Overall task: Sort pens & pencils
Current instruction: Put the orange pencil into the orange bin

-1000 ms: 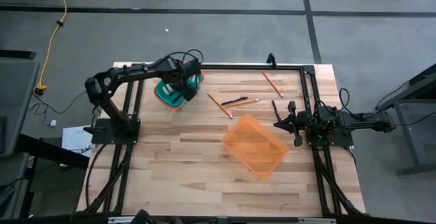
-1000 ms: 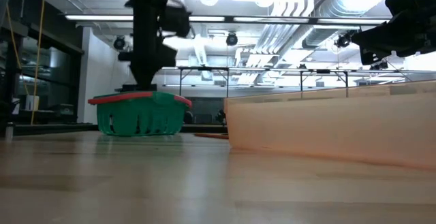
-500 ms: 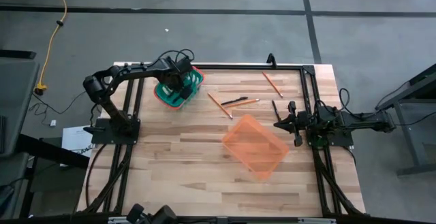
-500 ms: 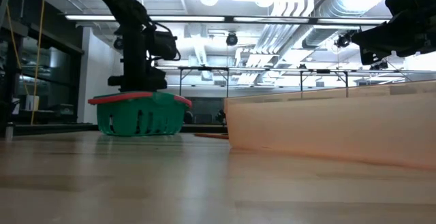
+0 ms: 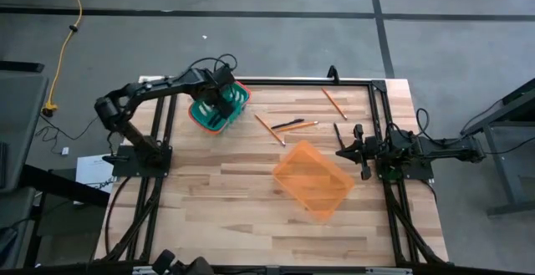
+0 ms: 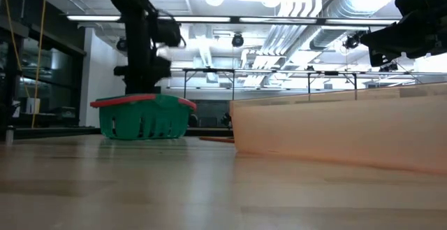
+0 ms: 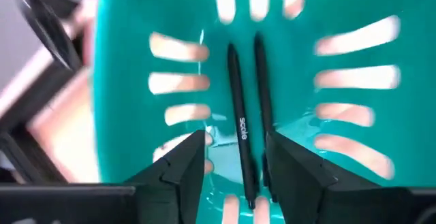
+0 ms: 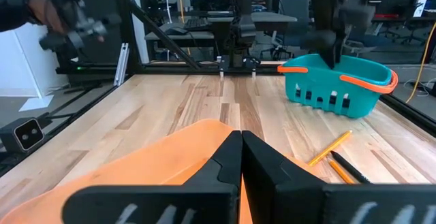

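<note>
Two pens (image 7: 244, 125) lie in the teal basket (image 5: 219, 106) under the left gripper's (image 7: 235, 157) spread fingers, while the right gripper (image 8: 240, 157), pressed shut, waits; three pencils (image 5: 269, 127) and two pens remain on the desk (image 5: 217, 200).

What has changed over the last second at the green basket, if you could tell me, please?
The left claw shifted slightly across the green basket and opened; two pens lie on the basket floor beneath it. The right claw, orange basket and the pencils on the table stayed put.
</note>
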You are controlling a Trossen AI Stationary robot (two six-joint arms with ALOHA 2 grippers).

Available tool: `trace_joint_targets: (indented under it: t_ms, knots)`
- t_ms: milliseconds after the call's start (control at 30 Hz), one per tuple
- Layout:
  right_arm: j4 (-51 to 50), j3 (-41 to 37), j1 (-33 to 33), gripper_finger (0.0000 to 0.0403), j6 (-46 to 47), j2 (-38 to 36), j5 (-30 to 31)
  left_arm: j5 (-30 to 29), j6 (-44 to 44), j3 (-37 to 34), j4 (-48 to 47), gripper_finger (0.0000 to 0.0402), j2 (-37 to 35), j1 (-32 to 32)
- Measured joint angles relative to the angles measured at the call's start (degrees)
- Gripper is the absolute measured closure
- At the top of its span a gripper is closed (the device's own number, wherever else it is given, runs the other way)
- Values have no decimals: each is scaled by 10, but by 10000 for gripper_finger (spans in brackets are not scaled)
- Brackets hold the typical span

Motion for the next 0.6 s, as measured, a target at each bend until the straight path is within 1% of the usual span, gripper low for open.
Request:
trace_joint_targets:
  t_ms: [167, 233, 300, 400, 467, 533, 600]
  knots:
    - [0, 0, 0, 402, 0, 0, 0, -1, 34, 1, 8, 267, -89, -9]
    - [0, 0, 0, 402, 0, 0, 0, 15, 40, 1, 24, 274, -125, -8]
    - [0, 0, 0, 402, 0, 0, 0, 51, 40, 1, 52, 282, -157, -7]
    - [0, 0, 0, 402, 0, 0, 0, 142, 40, 1, 113, 293, -199, -13]
    - [1, 0, 0, 402, 0, 0, 0, 190, 40, -2, 161, 299, -216, -27]
    - [1, 0, 0, 402, 0, 0, 0, 215, 40, -7, 206, 305, -228, -43]
    - [2, 0, 0, 402, 0, 0, 0, 224, 38, -12, 244, 311, -232, -65]
